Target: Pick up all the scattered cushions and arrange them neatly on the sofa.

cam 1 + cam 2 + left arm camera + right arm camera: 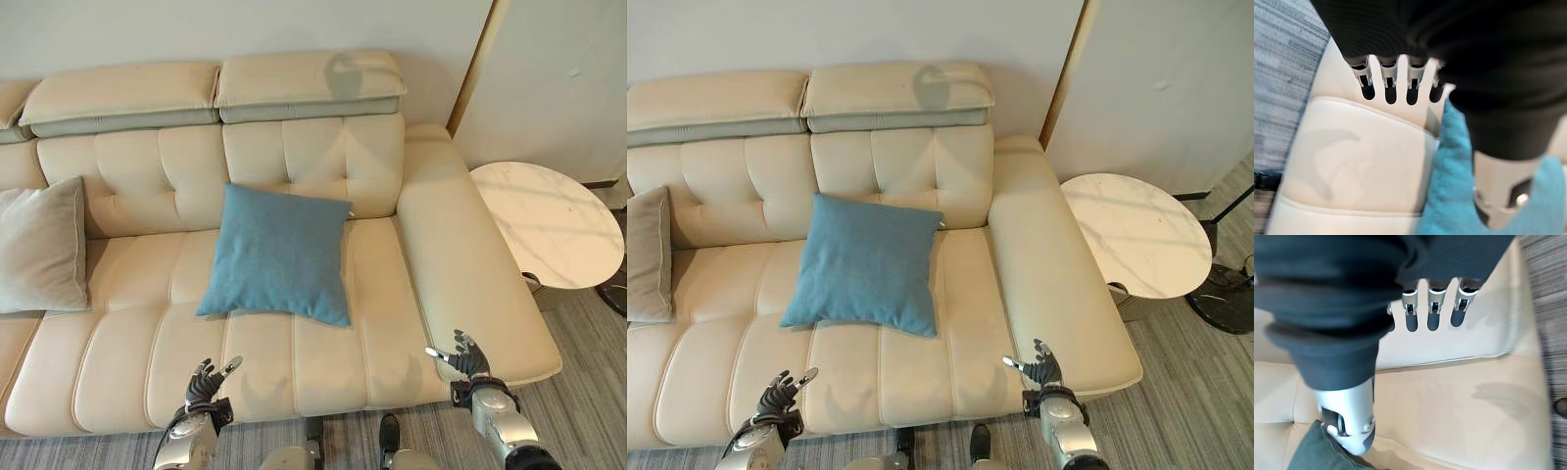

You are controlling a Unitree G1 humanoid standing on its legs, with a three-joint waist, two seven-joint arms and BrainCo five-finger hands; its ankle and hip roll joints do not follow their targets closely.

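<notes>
The left hand [203, 381] hangs over the front edge of the sofa [323, 362] with its fingers [1389, 73] straight, slightly spread and holding nothing; the right hand [466, 357] hovers by the front corner of the seat near the armrest [470, 264], its fingers [1432, 301] likewise straight, apart and empty. Both hands are clear of the leather, as far as the head views let one judge. The blue cushion [277, 253] lies tilted in the middle of the seat, its upper edge leaning on the backrest, well apart from both hands. A grey cushion [41, 245] stands at the far left of the seat against the backrest. A round white side table [549, 220] sits just beyond the armrest, and striped grey carpet [578, 392] shows in front; no cushion is visible on the carpet here, though the floor nearer the robot is hidden. The step in hand seems to be tidying the blue cushion. To do it well, both hands should reach forward together, one to each lower corner, close on the fabric evenly, then lift and turn the cushion square and set it upright against the backrest, matching the grey one. Gripping one corner alone would likely let it sag and twist.
</notes>
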